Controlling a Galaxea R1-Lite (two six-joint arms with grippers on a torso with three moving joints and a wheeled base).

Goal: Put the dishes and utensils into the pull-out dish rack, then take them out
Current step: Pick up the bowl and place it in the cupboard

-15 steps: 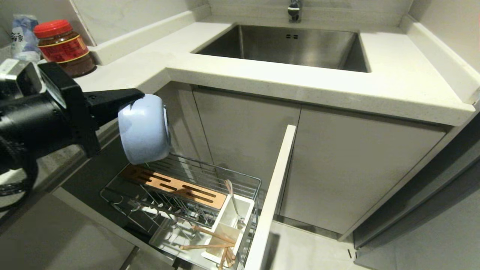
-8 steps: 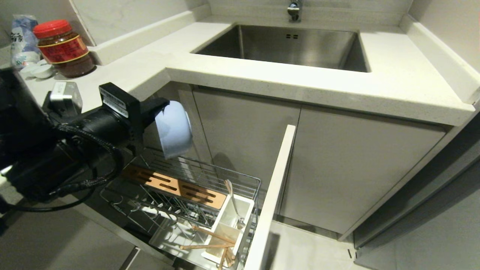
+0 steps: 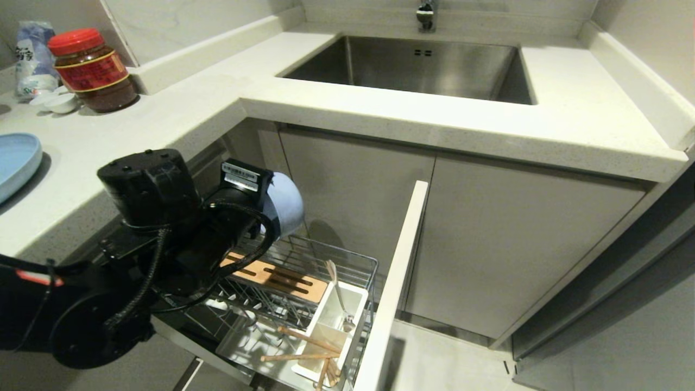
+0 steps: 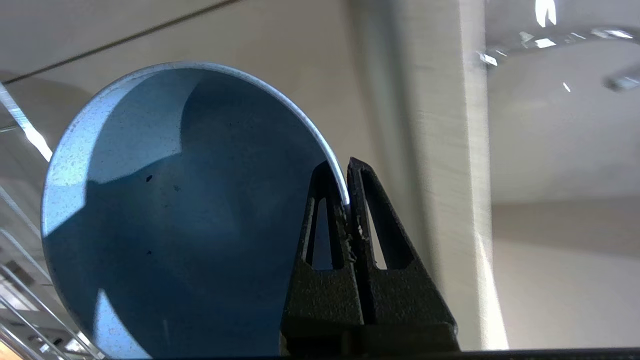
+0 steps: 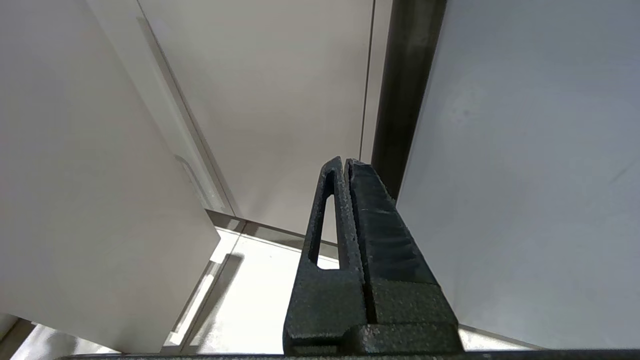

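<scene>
A: What did the scene look like, big stuff first?

B: Pale speckled stone countertop (image 3: 380,117) wrapped the corner, with the rectangular steel sink (image 3: 412,65) set in it. Below, the pull-out chrome wire dish rack (image 3: 304,282) with its flat white front panel (image 3: 393,282) stood drawn out from the grey cabinets.

A: Your arms?

B: My left arm reached over the rack's rear end. My left gripper (image 4: 347,205) was clenched on the rim of the light blue round deep bowl (image 3: 285,203), one finger inside, one outside. The bowl hung tilted on its side above the slotted orange-brown wooden bar (image 3: 271,274), clear of the wires as far as I could see.

A: Right one?

B: My right gripper (image 5: 345,167) was parked low beside cabinet panels, fingers pressed together on nothing.

A: Rest of the load?

B: Light blue matte oval plate (image 3: 16,163) lay on the counter at far left, only partly in sight. Red-lidded glass jar (image 3: 92,68) stood behind it. Thin light-wood chopsticks (image 3: 304,350) lay across the white plastic utensil box (image 3: 331,331); the slim silver metal spoon (image 3: 339,298) stood in its rear compartment.
</scene>
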